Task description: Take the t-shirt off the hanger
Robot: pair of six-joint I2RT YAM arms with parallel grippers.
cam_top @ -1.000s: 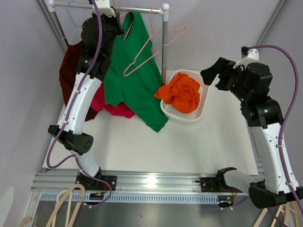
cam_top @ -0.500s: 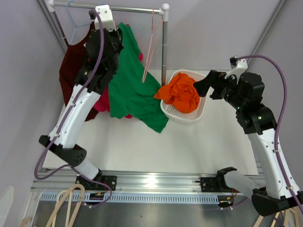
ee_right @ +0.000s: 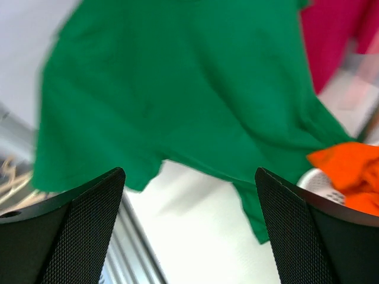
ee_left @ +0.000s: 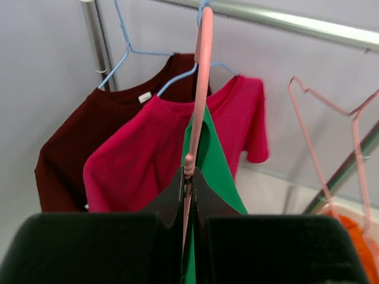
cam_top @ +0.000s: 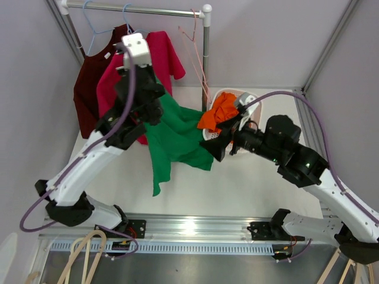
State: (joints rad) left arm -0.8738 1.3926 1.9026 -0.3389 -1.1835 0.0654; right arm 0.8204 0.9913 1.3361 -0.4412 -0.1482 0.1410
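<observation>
The green t-shirt [cam_top: 174,142] hangs on a pink hanger [ee_left: 201,89] over the middle of the table, away from the rail. My left gripper [cam_top: 152,111] is shut on the hanger's neck, seen edge-on in the left wrist view at the left gripper [ee_left: 189,177], with the green t-shirt [ee_left: 218,160] draped below it. My right gripper [cam_top: 220,145] is open just beside the shirt's right hem. In the right wrist view the green t-shirt [ee_right: 177,89] fills the top and the right gripper [ee_right: 189,195] has a flap of the shirt's hem and bare table between its fingers.
On the rail [cam_top: 148,10] a maroon shirt [cam_top: 89,94] and a crimson shirt [cam_top: 160,56] hang on blue hangers. Empty pink hangers [cam_top: 198,53] dangle by the right post. A white basket [cam_top: 235,93] with an orange garment [cam_top: 219,112] sits behind the right arm.
My left arm has carried the hanger and green t-shirt off the rail, down and toward the front. My right arm swung left and down to the shirt's edge, staying open.
</observation>
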